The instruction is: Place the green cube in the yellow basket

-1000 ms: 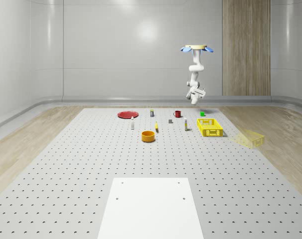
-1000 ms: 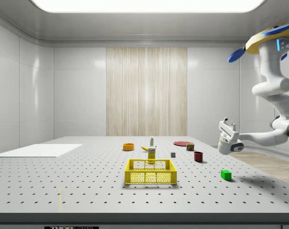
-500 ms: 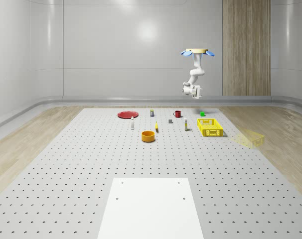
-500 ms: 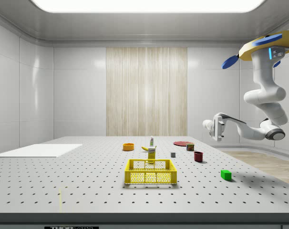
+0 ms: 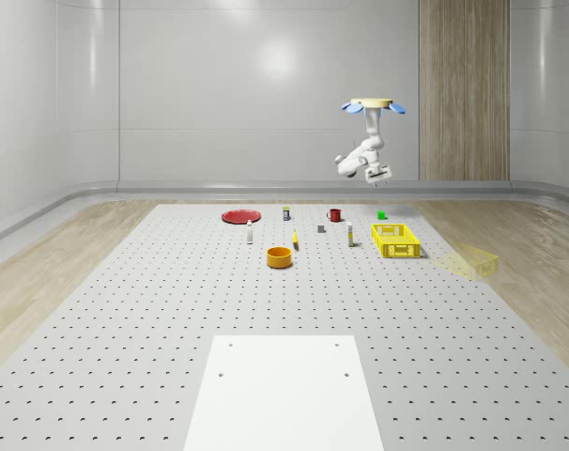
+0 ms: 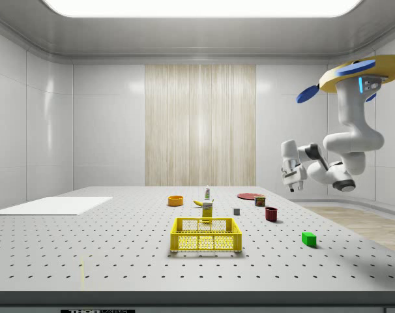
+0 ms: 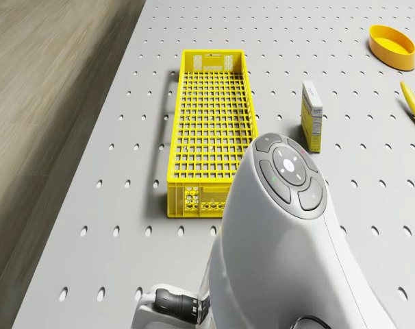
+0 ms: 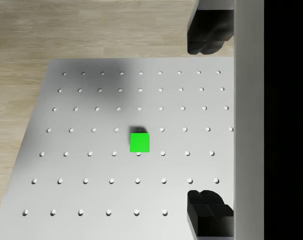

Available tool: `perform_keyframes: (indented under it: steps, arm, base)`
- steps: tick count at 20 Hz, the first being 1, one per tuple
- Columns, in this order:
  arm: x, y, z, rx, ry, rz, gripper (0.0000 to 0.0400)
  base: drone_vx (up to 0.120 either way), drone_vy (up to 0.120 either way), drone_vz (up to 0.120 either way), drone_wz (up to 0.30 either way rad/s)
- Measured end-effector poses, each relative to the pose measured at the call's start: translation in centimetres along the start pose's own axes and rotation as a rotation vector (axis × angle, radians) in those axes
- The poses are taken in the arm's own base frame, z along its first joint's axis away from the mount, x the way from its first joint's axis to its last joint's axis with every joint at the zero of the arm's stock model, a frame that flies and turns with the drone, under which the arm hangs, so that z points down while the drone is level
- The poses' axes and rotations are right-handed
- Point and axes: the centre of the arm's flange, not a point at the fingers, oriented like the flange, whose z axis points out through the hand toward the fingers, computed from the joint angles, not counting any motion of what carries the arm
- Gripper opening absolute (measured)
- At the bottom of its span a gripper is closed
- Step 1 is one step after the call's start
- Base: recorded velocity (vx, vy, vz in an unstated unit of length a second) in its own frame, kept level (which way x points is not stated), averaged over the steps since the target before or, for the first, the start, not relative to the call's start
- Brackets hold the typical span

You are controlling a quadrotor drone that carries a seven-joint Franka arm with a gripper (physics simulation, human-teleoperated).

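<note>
The drone hovers in the air above the table's far corner region. The arm is folded beneath it. The gripper points down, well above the table surface, with its fingers spread apart and holding nothing. The green cube lies on the table below the gripper, seen between the two fingers in the wrist view and apart from both. The yellow basket stands on the table, well apart from the cube, toward the side view's left of the gripper. A red mug stands below the gripper, beyond the cube in that view.
</note>
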Motion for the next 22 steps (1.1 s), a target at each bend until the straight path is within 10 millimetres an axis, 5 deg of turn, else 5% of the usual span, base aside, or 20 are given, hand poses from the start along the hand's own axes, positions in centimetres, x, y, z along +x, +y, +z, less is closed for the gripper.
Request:
perform_keyframes:
  steps: [22]
  arm:
    - [-1.6, -1.6, 0.2, -0.157, 0.167, -0.005, 0.04]
  base:
    - [-0.06, 0.016, -0.12, 0.0]
